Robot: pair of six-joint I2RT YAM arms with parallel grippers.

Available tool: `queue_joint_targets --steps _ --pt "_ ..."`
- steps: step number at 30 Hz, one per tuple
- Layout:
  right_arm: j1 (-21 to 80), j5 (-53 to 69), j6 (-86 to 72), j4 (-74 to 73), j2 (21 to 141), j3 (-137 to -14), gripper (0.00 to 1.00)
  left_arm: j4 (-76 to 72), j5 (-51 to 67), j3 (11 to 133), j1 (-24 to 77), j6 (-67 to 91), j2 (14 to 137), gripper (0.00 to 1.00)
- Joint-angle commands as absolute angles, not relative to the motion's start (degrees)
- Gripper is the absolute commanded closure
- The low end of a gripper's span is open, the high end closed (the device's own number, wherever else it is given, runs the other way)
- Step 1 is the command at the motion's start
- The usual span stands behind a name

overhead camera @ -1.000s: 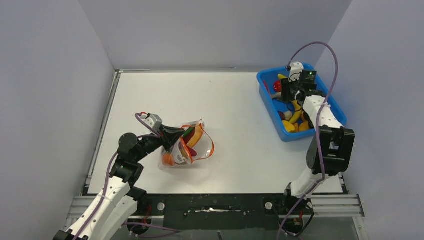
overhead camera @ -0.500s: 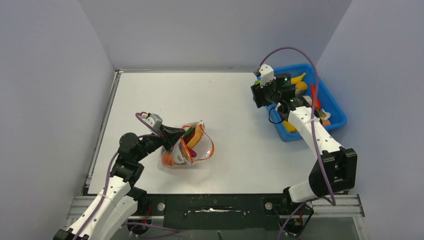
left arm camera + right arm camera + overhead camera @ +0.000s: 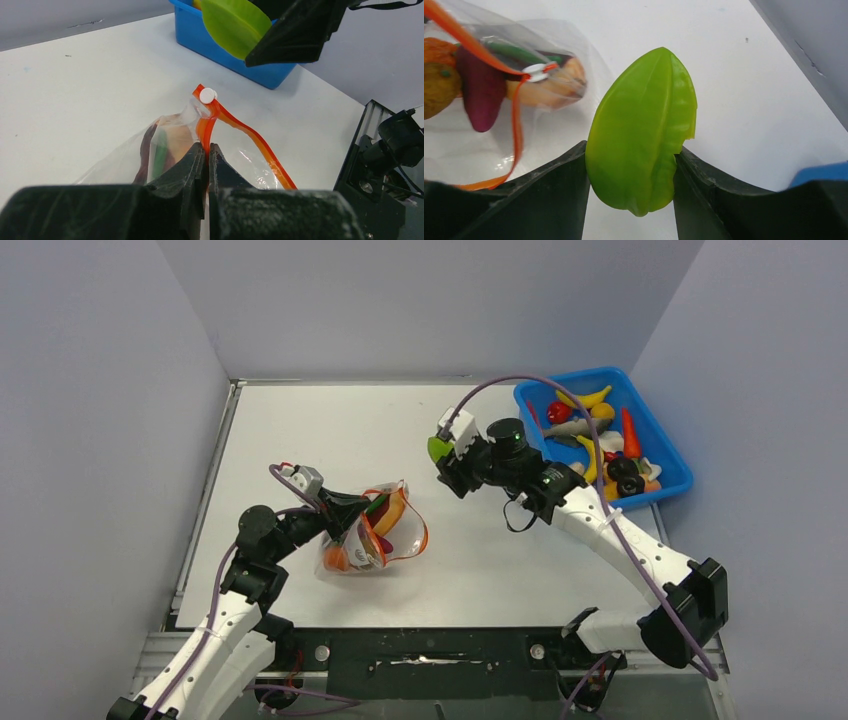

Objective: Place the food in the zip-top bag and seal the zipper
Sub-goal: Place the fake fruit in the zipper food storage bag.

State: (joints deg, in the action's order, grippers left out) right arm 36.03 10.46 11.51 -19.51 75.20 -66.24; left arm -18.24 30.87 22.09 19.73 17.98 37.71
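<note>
The zip-top bag (image 3: 372, 540) lies at the table's left-centre with its mouth gaping, holding several pieces of food: an orange one, a green one and a purple piece (image 3: 481, 90). My left gripper (image 3: 345, 512) is shut on the zipper (image 3: 240, 127), pinching the red-orange strip at the bag's near lip (image 3: 206, 150). A white slider (image 3: 207, 95) sits at the strip's far end. My right gripper (image 3: 447, 462) is shut on a green fruit piece (image 3: 641, 130) and hangs over mid-table, right of the bag and above it. In the right wrist view the bag (image 3: 524, 50) shows at the upper left.
The blue tray (image 3: 665, 435) at the back right holds more toy food, including bananas, a carrot and dark round pieces. Purple cables loop above both arms. Grey walls close the table on three sides.
The right arm lifted the green piece out of the blue tray and swung it left toward the bag. The left gripper and the bag stayed put.
</note>
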Motion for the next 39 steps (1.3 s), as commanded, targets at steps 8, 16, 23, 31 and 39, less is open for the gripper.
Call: queue_joint_targets --steps 8,16,23,31,39 --pt "46.6 20.3 7.1 -11.0 69.5 -61.3 0.49 -22.8 30.3 22.5 19.3 18.1 37.0 1.0" --pt "50.7 22.3 4.4 -8.8 69.6 -59.5 0.49 -22.8 30.4 22.5 19.4 18.1 37.1 1.0" --pt "52.1 21.6 4.0 -9.3 73.2 -60.4 0.46 -22.4 30.4 22.4 19.4 17.9 36.8 1.0" --pt "52.7 20.9 5.6 -11.6 77.0 -61.9 0.41 -22.3 30.4 22.4 19.3 17.9 36.6 1.0" --pt "52.8 19.3 6.2 -14.6 77.5 -64.1 0.3 -22.1 30.4 22.4 19.3 17.8 36.4 1.0"
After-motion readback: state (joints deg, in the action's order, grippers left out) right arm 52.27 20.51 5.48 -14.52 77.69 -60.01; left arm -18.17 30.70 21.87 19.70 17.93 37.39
